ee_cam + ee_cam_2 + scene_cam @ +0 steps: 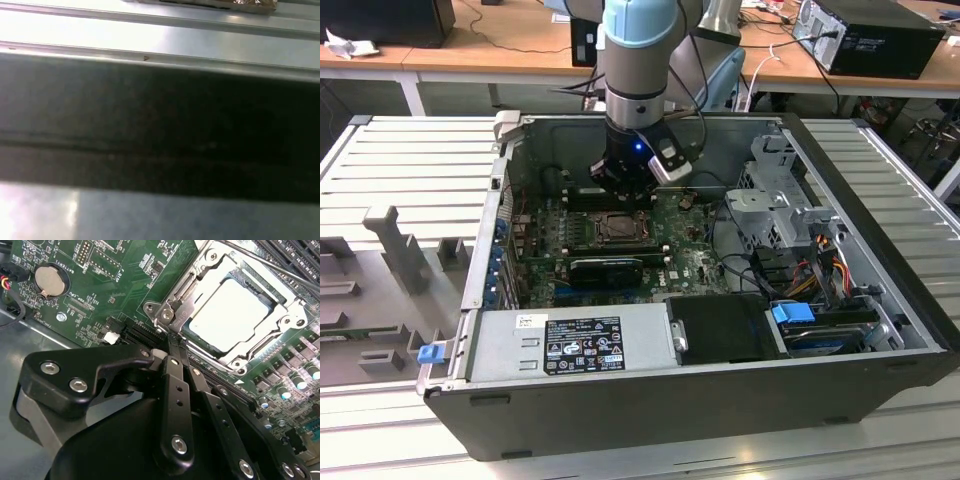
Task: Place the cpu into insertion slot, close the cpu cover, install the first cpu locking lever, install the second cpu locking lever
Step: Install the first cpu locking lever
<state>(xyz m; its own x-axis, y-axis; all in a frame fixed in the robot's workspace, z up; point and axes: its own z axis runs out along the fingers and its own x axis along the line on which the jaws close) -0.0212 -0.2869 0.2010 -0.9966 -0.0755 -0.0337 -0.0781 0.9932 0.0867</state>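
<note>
Seated in the insertion slot [235, 320], upper right of the second wrist view: the cpu [231, 315], pale silver top showing through the window of the cpu cover [200, 275], which lies flat over it. One thin locking lever [280, 265] visible across the upper right corner of that frame; whether latched, cannot tell. Just below the socket's near corner, the gripper [175, 347], black fingers [176, 390] pressed together with nothing between them, tips close to the cover's corner screw [166, 314]; touching or not, cannot tell. Upper left of the same frame, a round coin battery [49, 281] on the green motherboard [115, 270].

In the exterior view, the socket [618, 228] small and dark at frame centre, directly under the arm's wrist [632, 165], inside the open computer case [650, 400]. Grey power supply [575, 345] along the lower centre, blue-tabbed drive bay [792, 313] at lower right. Wooden desks [510, 40] across the top.

In the first wrist view, just a dark band [160, 130] between pale metal surfaces [160, 30].
</note>
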